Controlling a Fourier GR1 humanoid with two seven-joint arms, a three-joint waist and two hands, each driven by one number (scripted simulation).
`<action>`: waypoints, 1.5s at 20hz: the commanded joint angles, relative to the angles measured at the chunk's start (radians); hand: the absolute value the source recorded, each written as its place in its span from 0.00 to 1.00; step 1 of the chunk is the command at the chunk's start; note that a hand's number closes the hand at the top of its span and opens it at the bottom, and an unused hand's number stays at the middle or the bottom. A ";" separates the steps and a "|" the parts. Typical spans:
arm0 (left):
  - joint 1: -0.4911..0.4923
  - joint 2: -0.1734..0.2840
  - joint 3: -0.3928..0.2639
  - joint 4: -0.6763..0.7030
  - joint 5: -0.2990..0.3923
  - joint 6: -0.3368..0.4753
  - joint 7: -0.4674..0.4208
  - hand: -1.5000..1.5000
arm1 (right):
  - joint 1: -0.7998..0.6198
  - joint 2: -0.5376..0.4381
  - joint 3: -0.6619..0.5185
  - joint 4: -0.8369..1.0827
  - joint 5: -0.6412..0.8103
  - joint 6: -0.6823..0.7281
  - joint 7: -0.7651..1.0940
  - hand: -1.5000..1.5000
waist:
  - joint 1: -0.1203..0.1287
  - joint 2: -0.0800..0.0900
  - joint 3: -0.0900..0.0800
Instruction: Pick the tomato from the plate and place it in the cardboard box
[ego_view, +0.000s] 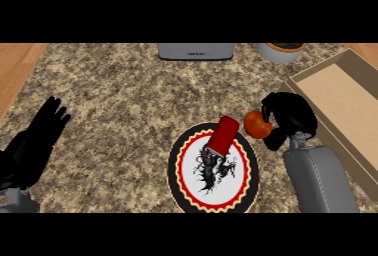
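From my head view, my right hand (290, 117) was curled round the tomato (257, 125), fingers and thumb wrapped on its right side, holding it just past the upper right rim of the plate (184, 190) and short of the box (347, 107). The tomato sat between plate and box, above the speckled counter (125, 95), and I could not tell whether it touched the counter. The box lay open at the right, its long near wall just beside my right hand. On the plate a red can (224, 136) lay tilted, its top end reaching over the upper rim, close to the tomato but apart from it. My left hand (37, 137) rested at the left edge, fingers straight and pointing up, holding nothing. At the far edge of the counter stood a grey appliance (196, 51) and, to its right, a pot (280, 51).
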 joint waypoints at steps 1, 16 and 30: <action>0.073 -0.009 -0.004 -0.001 -0.012 -0.030 -0.061 0.50 | -0.006 0.010 0.036 -0.190 0.000 0.053 0.043 1.00 | -0.003 -0.004 -0.001; -0.021 0.044 0.060 0.022 0.049 -0.045 0.002 0.50 | -0.265 -0.119 -0.208 -0.459 -0.003 0.153 0.284 1.00 | 0.001 0.000 0.000; 0.005 0.008 0.032 -0.021 0.016 -0.021 0.017 0.50 | -0.236 -0.384 -0.381 -0.071 -0.119 -0.077 0.026 1.00 | 0.007 0.002 0.000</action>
